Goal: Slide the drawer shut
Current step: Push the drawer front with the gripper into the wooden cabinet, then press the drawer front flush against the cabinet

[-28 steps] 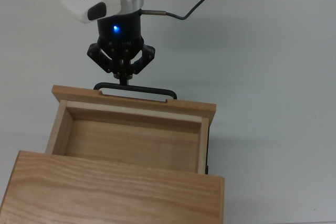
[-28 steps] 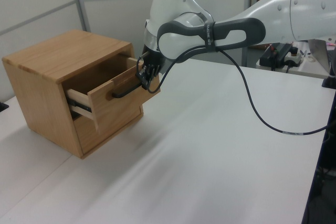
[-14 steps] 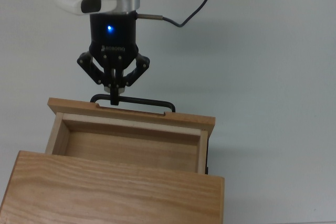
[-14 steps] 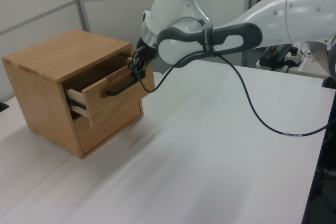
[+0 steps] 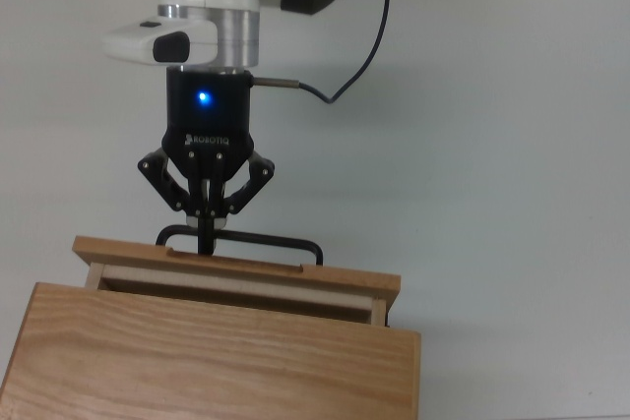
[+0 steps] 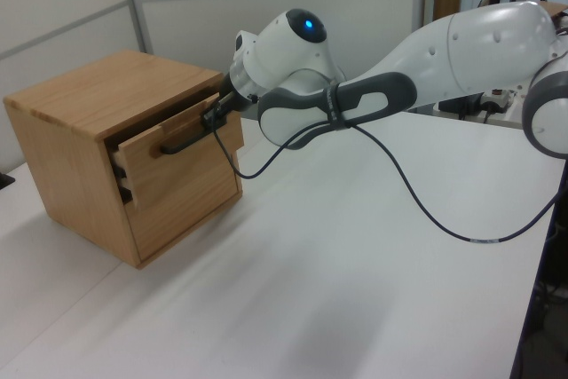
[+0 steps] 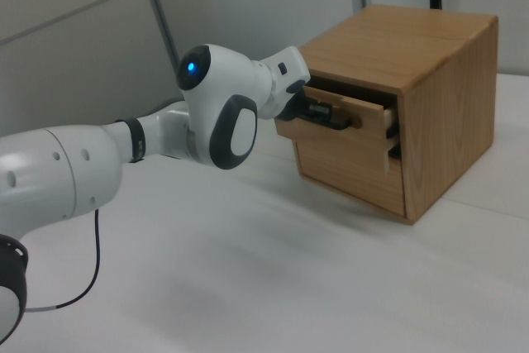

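Drawer (image 5: 236,277) is sticking out of the wooden cabinet (image 5: 212,361) just a bit, right under the claw (image 5: 205,235). Claw's fingers are pinched narrow, tips against the black handle (image 5: 241,241), toward its end on the top view's left.

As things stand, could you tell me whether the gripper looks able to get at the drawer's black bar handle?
Probably yes. The gripper is already right at the handle of the drawer, toward the top view's left end, and nothing stands between them.
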